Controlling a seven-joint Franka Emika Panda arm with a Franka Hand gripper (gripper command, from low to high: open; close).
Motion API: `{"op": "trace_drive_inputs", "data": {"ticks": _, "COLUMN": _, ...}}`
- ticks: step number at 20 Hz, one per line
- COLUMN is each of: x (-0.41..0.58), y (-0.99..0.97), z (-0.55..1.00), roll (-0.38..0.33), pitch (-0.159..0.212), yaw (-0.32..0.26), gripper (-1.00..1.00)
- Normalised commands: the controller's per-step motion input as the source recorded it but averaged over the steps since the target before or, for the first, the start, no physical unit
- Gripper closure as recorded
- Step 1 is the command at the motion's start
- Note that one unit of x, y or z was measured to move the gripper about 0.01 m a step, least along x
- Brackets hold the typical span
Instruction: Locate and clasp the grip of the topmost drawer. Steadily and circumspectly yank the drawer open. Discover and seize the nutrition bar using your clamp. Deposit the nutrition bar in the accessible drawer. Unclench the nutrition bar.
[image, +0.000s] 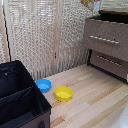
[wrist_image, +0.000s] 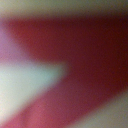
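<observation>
Dresser (image: 107, 42) stood at exterior view's right, its topmost drawer (image: 106, 39) appeared pulled out a little, silver handle across front. Lower drawer (image: 109, 62) was under it. Yellow bowl (image: 63, 93) and blue bowl (image: 43, 85) sat near each other on wooden floor (image: 95, 95). Black box (image: 20, 97) was at exterior view's left. Nutrition bar was not seen. Clamp was out of sight in both views (wrist view only red and pale blur), so state unknown.

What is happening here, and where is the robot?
No robot arm shows in the exterior view. A wooden dresser stands at that view's right, and its topmost drawer looks pulled out a little. A blue bowl and a yellow bowl sit on the wooden floor beside a black box. The wrist view is only a red and white blur, so nothing can be told from it.
</observation>
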Motion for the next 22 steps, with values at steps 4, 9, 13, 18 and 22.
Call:
{"op": "trace_drive_inputs", "data": {"ticks": 4, "x": 0.0, "y": -0.72, "z": 0.62, "roll": 0.042, "pitch": 0.071, "yaw": 0.105, "gripper": 1.0}}
{"op": "trace_drive_inputs", "data": {"ticks": 9, "x": -0.004, "y": -0.73, "z": 0.58, "roll": 0.033, "pitch": 0.087, "yaw": 0.105, "gripper": 1.0}}
{"op": "trace_drive_inputs", "data": {"ticks": 13, "x": -0.006, "y": -0.74, "z": 0.57, "roll": 0.032, "pitch": 0.088, "yaw": 0.103, "gripper": 1.0}}
{"op": "trace_drive_inputs", "data": {"ticks": 18, "x": 0.001, "y": -0.76, "z": 0.59, "roll": 0.041, "pitch": 0.078, "yaw": 0.075, "gripper": 1.0}}
{"op": "trace_drive_inputs", "data": {"ticks": 22, "x": 0.064, "y": -0.64, "z": 0.36, "roll": 0.002, "pitch": 0.082, "yaw": 0.03, "gripper": 1.0}}
